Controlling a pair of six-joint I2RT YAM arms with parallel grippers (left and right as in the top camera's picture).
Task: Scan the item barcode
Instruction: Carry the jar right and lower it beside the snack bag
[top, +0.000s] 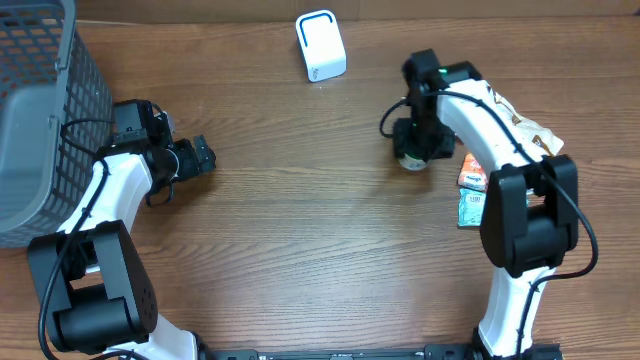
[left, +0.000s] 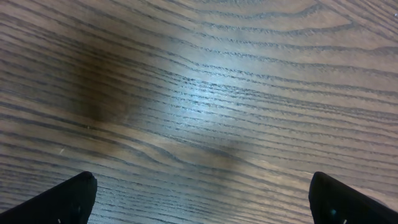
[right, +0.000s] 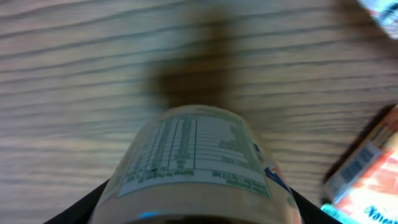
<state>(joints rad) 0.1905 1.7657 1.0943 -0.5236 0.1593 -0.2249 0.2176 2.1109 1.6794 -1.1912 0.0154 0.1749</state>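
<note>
- Toward the right side of the desk (top: 300, 240), the bottle (right: 198, 155) sits between the right jaws, which are closed on its round body. Its printed label faces the wrist camera.
- The left jaws stand wide open over bare wood, holding nothing.
- The bottle looks small, stiff and fairly light, but its smooth curved wall could slip or turn in the grip.
- The best hold is probably across the body, leaving the label uncovered so it can face the white scanner (top: 320, 46) at the far edge.
- The print is too blurred to show a barcode.
</note>
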